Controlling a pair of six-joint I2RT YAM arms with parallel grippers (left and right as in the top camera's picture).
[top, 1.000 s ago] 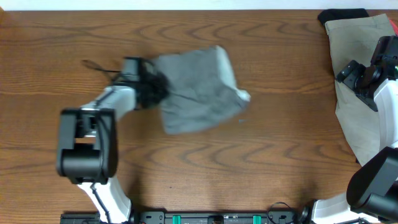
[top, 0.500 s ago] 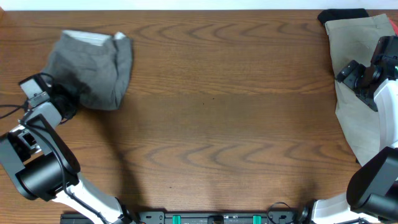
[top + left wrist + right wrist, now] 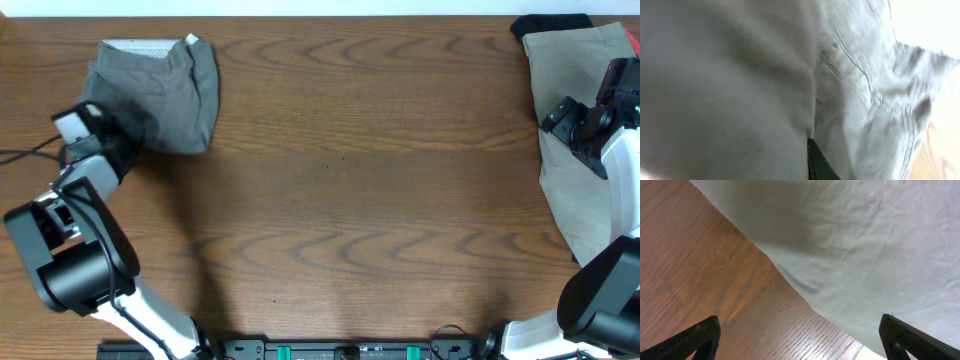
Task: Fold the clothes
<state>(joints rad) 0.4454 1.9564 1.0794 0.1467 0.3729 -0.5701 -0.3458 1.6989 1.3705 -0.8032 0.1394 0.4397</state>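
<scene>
Tightly in left jaws, grey shorts [image 3: 165,95]

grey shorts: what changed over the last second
The left gripper, shut on the grey shorts, swept them from the middle of the table to its far left corner. The right gripper stayed open above the beige pair at the right edge; that pair did not move.

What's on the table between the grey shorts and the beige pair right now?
Nothing: overhead shows only bare wood tabletop between the grey shorts and the beige pair.
</scene>
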